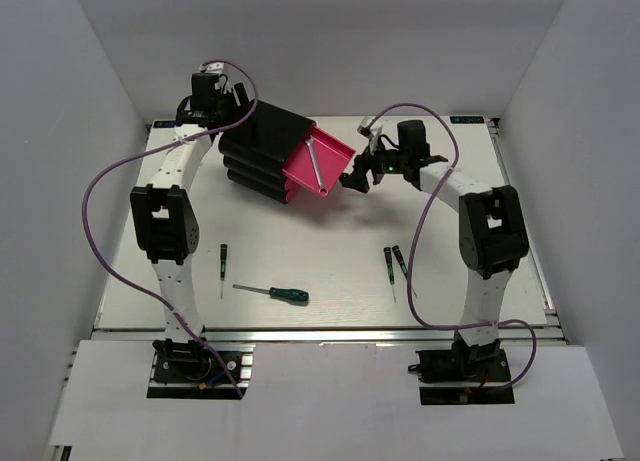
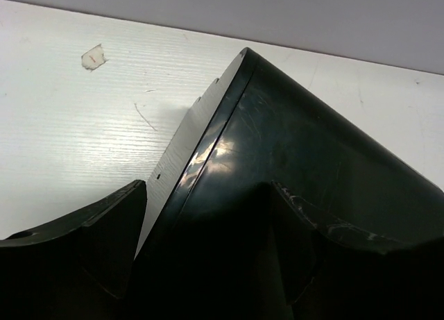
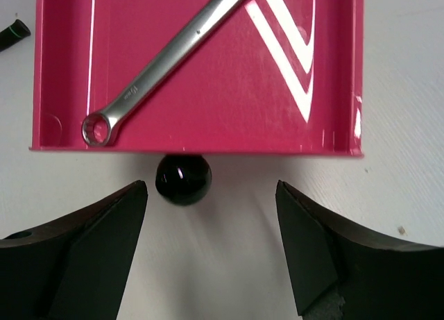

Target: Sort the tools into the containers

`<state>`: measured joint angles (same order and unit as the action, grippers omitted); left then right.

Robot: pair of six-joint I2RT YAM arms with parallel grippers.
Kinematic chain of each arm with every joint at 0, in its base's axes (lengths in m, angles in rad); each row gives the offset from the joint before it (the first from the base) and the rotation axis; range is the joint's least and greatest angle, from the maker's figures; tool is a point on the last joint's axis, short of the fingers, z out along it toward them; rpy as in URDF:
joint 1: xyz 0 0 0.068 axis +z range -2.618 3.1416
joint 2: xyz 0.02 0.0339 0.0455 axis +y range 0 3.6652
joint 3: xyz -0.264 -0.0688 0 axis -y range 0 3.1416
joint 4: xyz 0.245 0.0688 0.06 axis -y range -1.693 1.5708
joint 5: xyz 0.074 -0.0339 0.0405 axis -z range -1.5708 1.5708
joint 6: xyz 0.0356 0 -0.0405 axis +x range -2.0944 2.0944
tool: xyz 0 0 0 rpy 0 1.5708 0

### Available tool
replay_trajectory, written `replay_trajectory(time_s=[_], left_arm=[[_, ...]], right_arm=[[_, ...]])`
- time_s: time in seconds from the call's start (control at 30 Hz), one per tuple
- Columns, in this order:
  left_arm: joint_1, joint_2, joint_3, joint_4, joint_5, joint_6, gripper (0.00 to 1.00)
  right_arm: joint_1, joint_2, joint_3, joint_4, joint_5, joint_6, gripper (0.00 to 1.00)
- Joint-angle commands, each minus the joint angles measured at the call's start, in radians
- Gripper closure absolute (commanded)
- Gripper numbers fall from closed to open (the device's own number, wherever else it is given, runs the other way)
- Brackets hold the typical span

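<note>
A black box (image 1: 262, 146) stands at the back with one magenta-pink drawer (image 1: 335, 153) pulled out to the right. A silver wrench (image 1: 314, 167) lies in that drawer, also in the right wrist view (image 3: 166, 56). My right gripper (image 1: 351, 178) is open and empty just in front of the drawer's black knob (image 3: 183, 179), which sits near the left finger, apart from both. My left gripper (image 1: 200, 111) is open at the box's back-left, its fingers either side of a box corner (image 2: 291, 146). A green-handled screwdriver (image 1: 276, 293) and three black precision screwdrivers (image 1: 222, 262) (image 1: 388, 264) (image 1: 401, 260) lie on the table.
Purple cables loop from both arms over the table (image 1: 300, 241). White walls close in the back and sides. A small scrap of tape (image 2: 92, 57) sticks to the table behind the box.
</note>
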<state>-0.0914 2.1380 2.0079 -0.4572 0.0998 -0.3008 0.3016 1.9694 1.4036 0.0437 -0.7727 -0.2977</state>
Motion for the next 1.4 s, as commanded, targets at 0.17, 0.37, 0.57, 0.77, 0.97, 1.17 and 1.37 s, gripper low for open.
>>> replay_trajectory(time_s=[0.17, 0.37, 0.57, 0.77, 0.97, 1.17, 1.37], left_arm=[[0.002, -0.015, -0.080, -0.046, 0.175, 0.038, 0.22], [0.001, -0.015, -0.116, -0.032, 0.247, 0.040, 0.23], [-0.005, -0.013, -0.135, -0.005, 0.325, 0.051, 0.23], [-0.024, -0.006, -0.139, 0.005, 0.353, 0.055, 0.23], [-0.045, -0.007, -0.164, 0.006, 0.363, 0.057, 0.23], [-0.074, -0.020, -0.202, 0.006, 0.371, 0.061, 0.23], [-0.090, -0.033, -0.235, 0.003, 0.371, 0.058, 0.23]], right_arm=[[0.064, 0.071, 0.129, 0.053, -0.016, -0.004, 0.26], [0.071, 0.071, 0.140, 0.071, -0.045, -0.001, 0.40], [0.088, 0.034, 0.141, 0.122, -0.050, 0.040, 0.42], [0.106, 0.029, 0.186, 0.150, -0.039, 0.100, 0.41], [0.120, 0.040, 0.224, 0.154, -0.010, 0.132, 0.37], [0.126, 0.098, 0.262, 0.173, 0.027, 0.157, 0.36], [0.133, 0.138, 0.287, 0.186, 0.042, 0.164, 0.33]])
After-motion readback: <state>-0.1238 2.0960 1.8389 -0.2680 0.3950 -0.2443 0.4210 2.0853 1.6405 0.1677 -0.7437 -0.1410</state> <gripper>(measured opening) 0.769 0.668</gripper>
